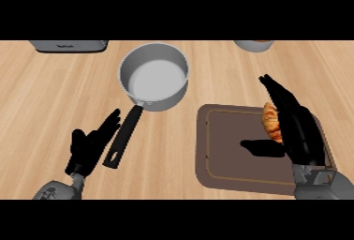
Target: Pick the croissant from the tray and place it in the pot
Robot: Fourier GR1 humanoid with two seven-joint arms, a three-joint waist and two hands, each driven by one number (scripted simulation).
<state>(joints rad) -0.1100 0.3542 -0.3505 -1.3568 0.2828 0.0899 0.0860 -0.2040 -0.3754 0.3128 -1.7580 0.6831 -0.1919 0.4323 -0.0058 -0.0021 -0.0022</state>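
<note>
Counting from the head view, what stands on the table?

— One grey pot, one brown tray, one croissant. Two more things are cut by the far edge: one grey appliance at the left and one round vessel at the right. I cannot tell what either is.

Where does the croissant lie?

— On the tray, in its right half, toward the far side. It is not in the pot, whose inside shows only bare grey metal.

And the pot?

— Upright, to the left of the tray and farther from the robot, apart from it. Its one black handle points toward the near left.

How many hands?

— Two, both black, coming up from the lower edge. The right hand is over the tray's right side. Its fingers are straight and stretched out along the croissant's right edge, apparently touching it. The thumb sticks out to the left on the near side of the croissant, spread well away from the fingers. Nothing is curled round the pastry.

The left one?

— The left hand is at the lower left, just beside the pot's handle. Its fingers are straight and slightly spread, holding nothing; whether they brush the handle I cannot tell.
</note>
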